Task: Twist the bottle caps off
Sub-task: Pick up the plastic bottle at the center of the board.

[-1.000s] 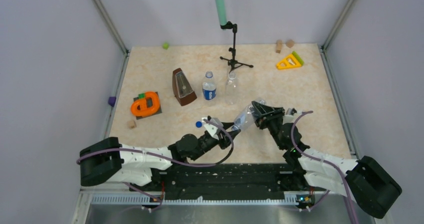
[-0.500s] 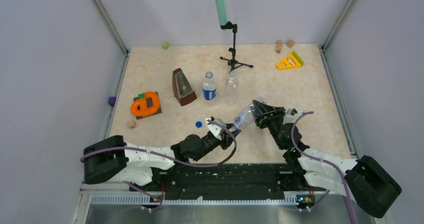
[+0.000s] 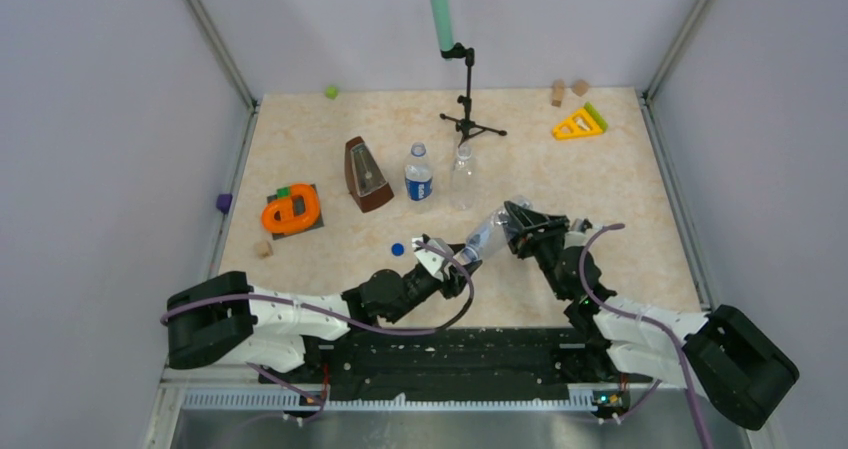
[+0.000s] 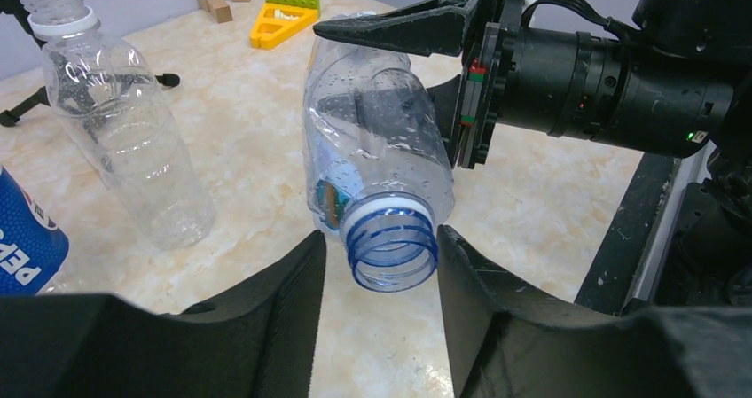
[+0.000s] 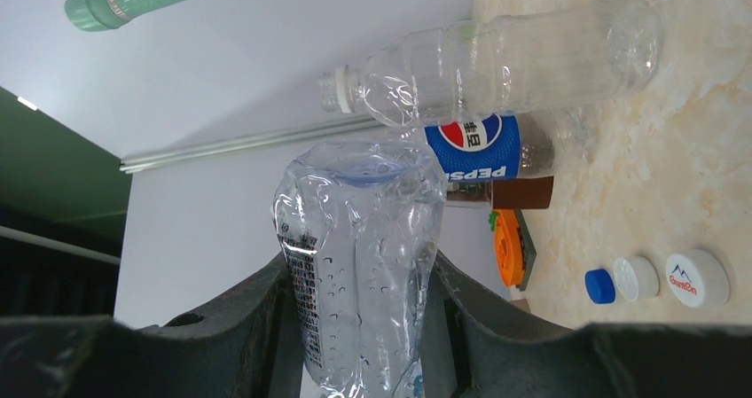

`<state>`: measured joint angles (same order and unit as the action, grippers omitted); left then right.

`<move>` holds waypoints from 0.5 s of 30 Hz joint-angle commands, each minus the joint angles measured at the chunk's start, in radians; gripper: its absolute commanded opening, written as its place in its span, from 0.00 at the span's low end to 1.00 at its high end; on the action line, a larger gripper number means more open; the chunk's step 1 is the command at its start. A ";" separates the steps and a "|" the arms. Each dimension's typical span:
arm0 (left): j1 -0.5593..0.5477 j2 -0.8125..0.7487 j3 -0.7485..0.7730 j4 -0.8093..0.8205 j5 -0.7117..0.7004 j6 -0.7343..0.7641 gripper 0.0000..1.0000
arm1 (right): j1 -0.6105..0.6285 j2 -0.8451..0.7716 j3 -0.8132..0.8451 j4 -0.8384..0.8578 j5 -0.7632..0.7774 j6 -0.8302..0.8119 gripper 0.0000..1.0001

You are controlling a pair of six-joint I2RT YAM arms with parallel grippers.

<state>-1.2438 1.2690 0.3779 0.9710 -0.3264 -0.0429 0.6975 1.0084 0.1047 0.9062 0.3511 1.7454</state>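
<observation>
My right gripper (image 3: 512,225) is shut on the bluish-tinted bottle (image 3: 488,235) and holds it tilted above the table, squeezed between its jaws (image 5: 359,274). The bottle's open blue-threaded neck (image 4: 392,254) has no cap and points at my left gripper (image 4: 381,243), which is open with one finger on each side of the neck, not touching it. A dark blue cap (image 5: 599,285) and two white caps (image 5: 636,278) (image 5: 697,277) lie on the table. The blue cap (image 3: 398,249) lies left of my left gripper (image 3: 458,259). The labelled bottle (image 3: 418,176) and the plain clear bottle (image 3: 462,179) stand behind.
A brown metronome (image 3: 366,175) stands left of the bottles and an orange toy on a dark plate (image 3: 292,210) further left. A black stand with a green tube (image 3: 466,109) is at the back. A yellow triangle (image 3: 578,123) and wooden blocks (image 3: 558,92) lie back right.
My left gripper has barely moved, and its open fingers still flank the bottle's neck. My right gripper still holds the bottle in the same place.
</observation>
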 commanded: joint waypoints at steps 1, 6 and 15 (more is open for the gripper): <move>0.004 0.004 0.041 0.056 -0.019 0.025 0.54 | 0.013 0.015 -0.003 0.067 -0.077 0.031 0.41; 0.004 0.009 0.042 0.060 -0.006 0.029 0.50 | 0.013 0.037 -0.004 0.094 -0.084 0.040 0.41; 0.003 -0.005 0.037 0.042 -0.022 0.035 0.30 | 0.013 0.071 -0.018 0.134 -0.087 0.052 0.42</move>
<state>-1.2430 1.2724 0.3798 0.9688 -0.3428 -0.0154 0.6975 1.0672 0.1040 0.9569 0.3279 1.7737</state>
